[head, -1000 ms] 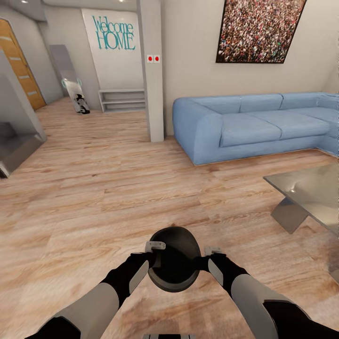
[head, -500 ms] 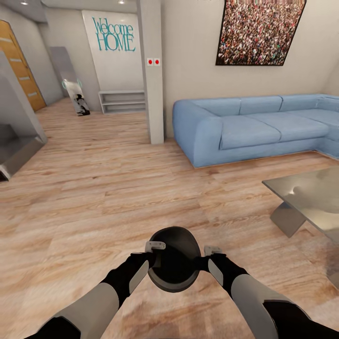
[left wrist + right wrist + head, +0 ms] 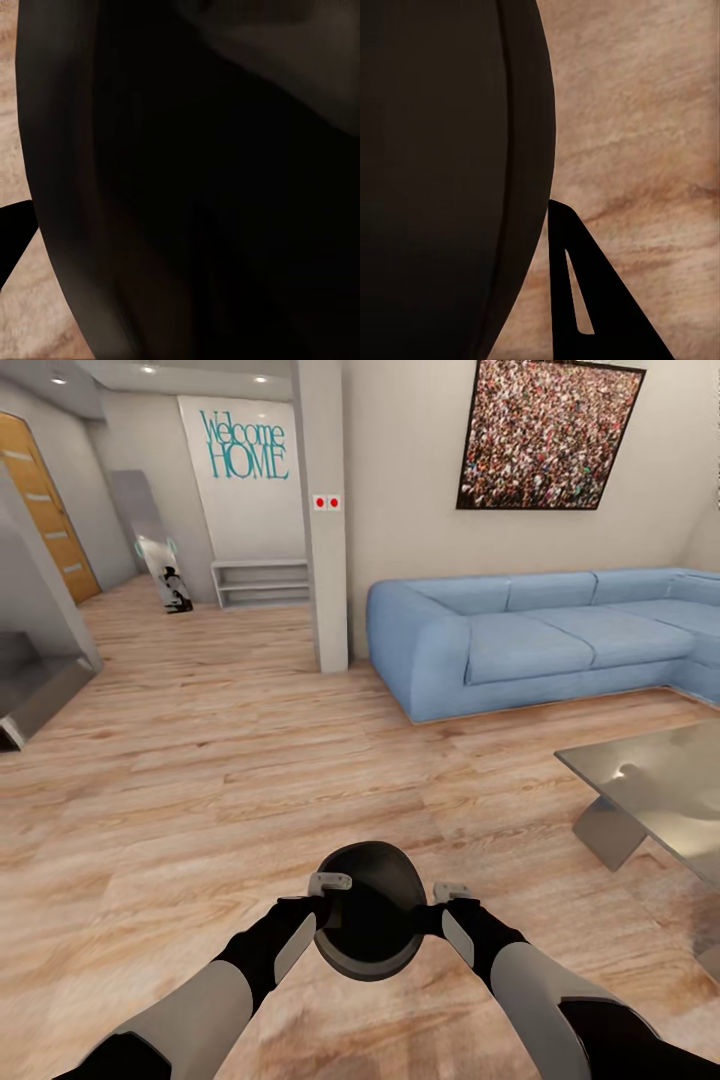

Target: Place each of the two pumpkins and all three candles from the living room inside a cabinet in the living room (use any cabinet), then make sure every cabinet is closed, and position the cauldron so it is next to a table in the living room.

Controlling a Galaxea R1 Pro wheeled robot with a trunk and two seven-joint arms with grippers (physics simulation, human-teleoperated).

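— From the head? Cauldron [image 3: 368,910] carried above wood floor [image 3: 200,780], left gripper [image 3: 322,905] and right gripper [image 3: 440,913] pinching opposite rim sides; table [image 3: 650,770] near, rightward.
— Wrists? Dark cauldron wall, floor grain beyond.

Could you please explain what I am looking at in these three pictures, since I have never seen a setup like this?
These are simulator renders of a wheeled robot with two arms. The big picture comes from a camera on its head, looking down over both arms. The left gripper and the right gripper press against opposite sides of a black cauldron, carried above the wooden floor. Ahead stand a blue sofa and, at the right, a low glossy table. The two dark pictures come from cameras near each gripper: the cauldron's wall looms up close, with floor beside it. Whether the jaws are open or shut is unclear.
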